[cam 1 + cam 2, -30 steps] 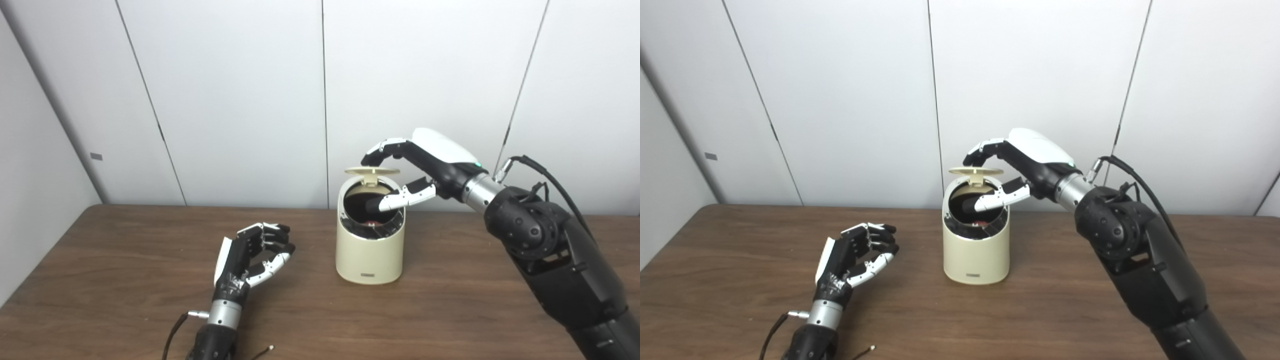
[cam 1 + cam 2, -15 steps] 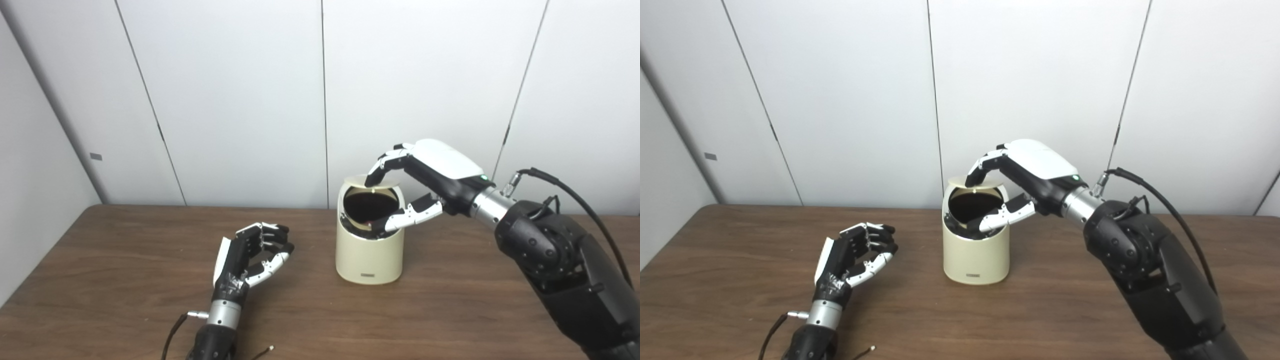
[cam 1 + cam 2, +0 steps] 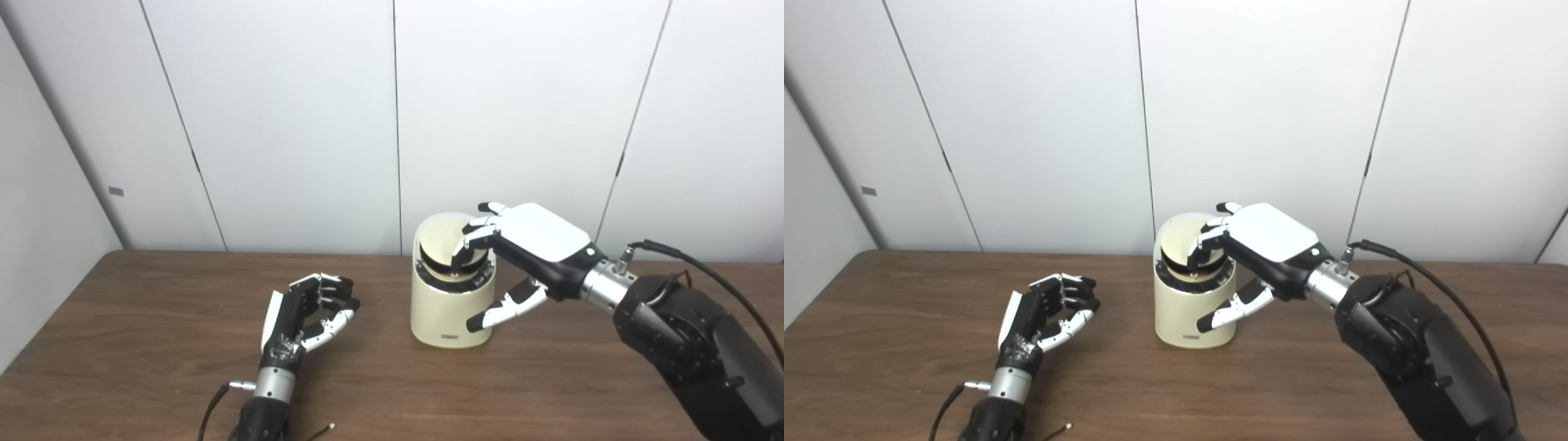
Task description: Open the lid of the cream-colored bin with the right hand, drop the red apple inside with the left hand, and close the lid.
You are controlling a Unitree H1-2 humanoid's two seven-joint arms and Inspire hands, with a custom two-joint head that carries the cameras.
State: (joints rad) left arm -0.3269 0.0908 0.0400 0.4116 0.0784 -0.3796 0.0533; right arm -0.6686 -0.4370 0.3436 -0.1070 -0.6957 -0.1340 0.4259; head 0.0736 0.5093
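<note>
The cream-colored bin [image 3: 450, 313] stands upright at the middle of the wooden table [image 3: 153, 318]. Its round lid [image 3: 438, 244] lies tilted low over the opening, with a thin dark gap left at the front rim. My right hand [image 3: 531, 240] reaches in from the right, its fingertips [image 3: 465, 245] curled down onto the lid and its thumb [image 3: 503, 308] hanging apart in front of the bin's wall. It grips nothing. My left hand [image 3: 306, 307] hovers over the table to the bin's left, loosely curled and empty. The red apple does not show.
White wall panels [image 3: 294, 122] rise right behind the bin along the table's far edge. A thin cable [image 3: 211, 407] trails from my left wrist by the front edge. My right forearm [image 3: 674, 324] crosses the table's right side.
My right hand has come down and forward with the lid under its fingertips; the lid went from standing open to nearly flat. The thumb left the opening. My left hand stayed still.
</note>
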